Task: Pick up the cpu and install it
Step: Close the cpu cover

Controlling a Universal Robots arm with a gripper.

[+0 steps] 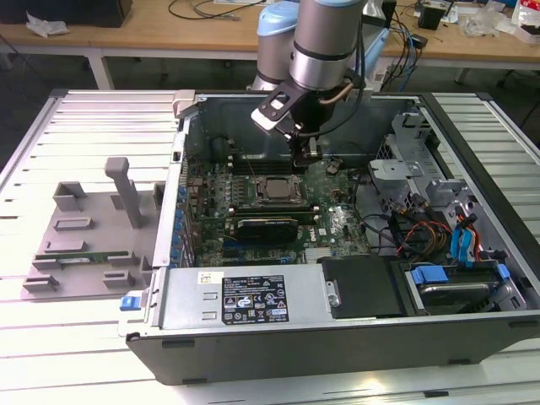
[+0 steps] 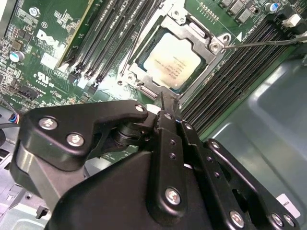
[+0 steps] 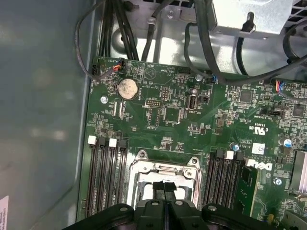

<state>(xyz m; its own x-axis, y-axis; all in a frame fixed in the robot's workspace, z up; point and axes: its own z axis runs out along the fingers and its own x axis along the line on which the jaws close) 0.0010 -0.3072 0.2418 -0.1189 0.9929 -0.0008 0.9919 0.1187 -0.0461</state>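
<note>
Silver lid up, the cpu (image 2: 171,58) lies flat in the socket, ringed by the metal frame (image 2: 188,25), with its thin green rim showing along the edges. From my station it looks seated and not held. In the exterior view I find it (image 1: 277,191) mid-board inside the open case (image 1: 472,126), between the two banks of memory slots (image 2: 110,43).

The gripper (image 2: 160,98) hangs low over the motherboard (image 1: 333,224). Its jaws are pressed together with nothing between them. In the first wrist view the two black fingertips (image 3: 158,187) meet along a thin seam, right over the frame (image 3: 163,167).

The relation I am watching is the offset. In the exterior view the gripper (image 1: 301,156) stands just beside the socket, toward the case's back wall and a little to the exterior view's right. From the jaws, then, the cpu lies slightly to the exterior view's left and toward the front of the case. In the second wrist view the closed tips end at the frame's edge, near one corner of the chip and not over its middle. The chip is close to square, so I see no long axis to line up with. Whether the tips touch the frame or hover just above it, I cannot tell.
</note>
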